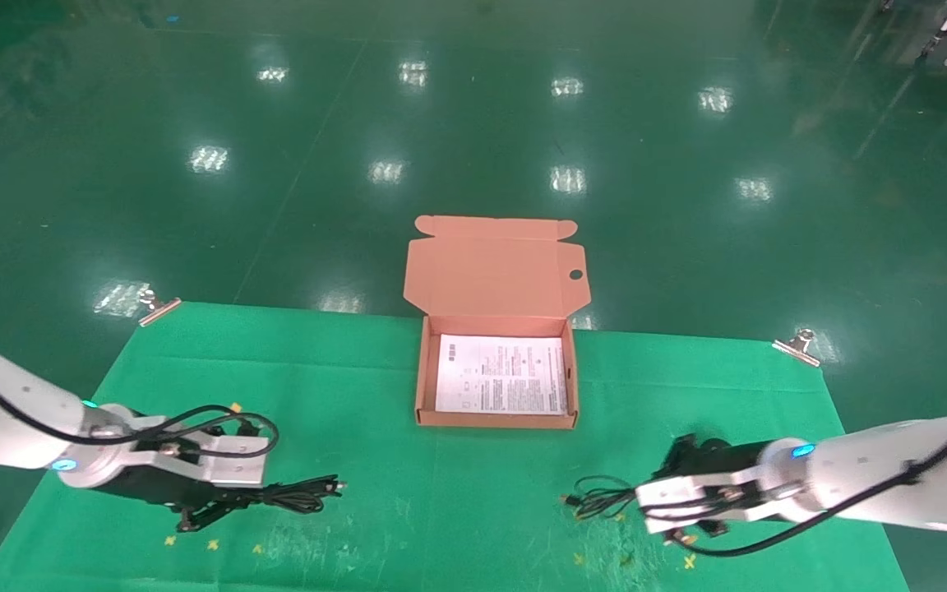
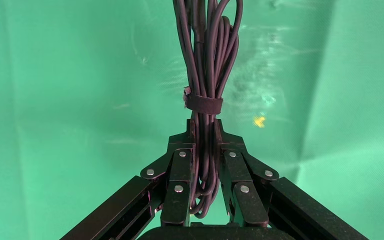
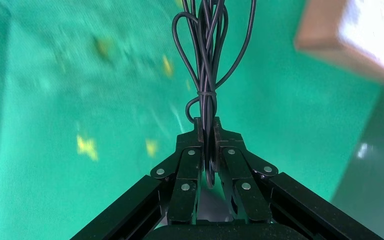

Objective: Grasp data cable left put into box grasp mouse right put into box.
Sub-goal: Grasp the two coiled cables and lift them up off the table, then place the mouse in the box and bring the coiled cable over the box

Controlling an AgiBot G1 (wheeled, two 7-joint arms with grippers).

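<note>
Near the box point(image 1: 496, 415), left gripper point(image 2: 204, 165) clamps data cable point(image 2: 205, 80) (right gripper point(image 3: 207, 150) clamps thin cord point(image 3: 207, 60)).

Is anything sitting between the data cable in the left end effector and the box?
Nothing visible. The left end effector is shut on the data cable, and only bare green cloth lies between it and the open box, whose lid stands back.
</note>
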